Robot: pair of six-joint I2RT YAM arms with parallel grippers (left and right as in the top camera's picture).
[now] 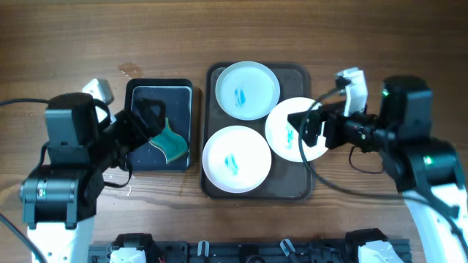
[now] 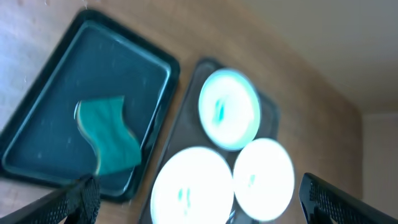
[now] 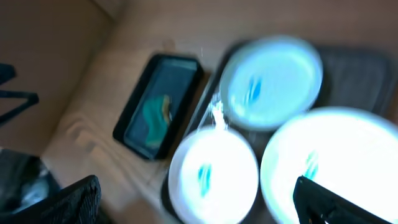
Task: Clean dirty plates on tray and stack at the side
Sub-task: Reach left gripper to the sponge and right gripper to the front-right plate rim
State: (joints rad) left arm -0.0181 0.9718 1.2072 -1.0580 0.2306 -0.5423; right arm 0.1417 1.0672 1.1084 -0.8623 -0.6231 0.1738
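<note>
Three white plates with teal smears lie on the dark brown tray: a far plate, a near plate, and a right plate overlapping the tray's right rim. My right gripper is open, above the right plate. My left gripper is open, above the small black tray, over a teal sponge. The left wrist view shows the sponge and all three plates. The right wrist view shows the plates too.
The small black tray sits left of the brown tray on the wooden table. It also shows in the right wrist view. A wet patch lies at the black tray's far left corner.
</note>
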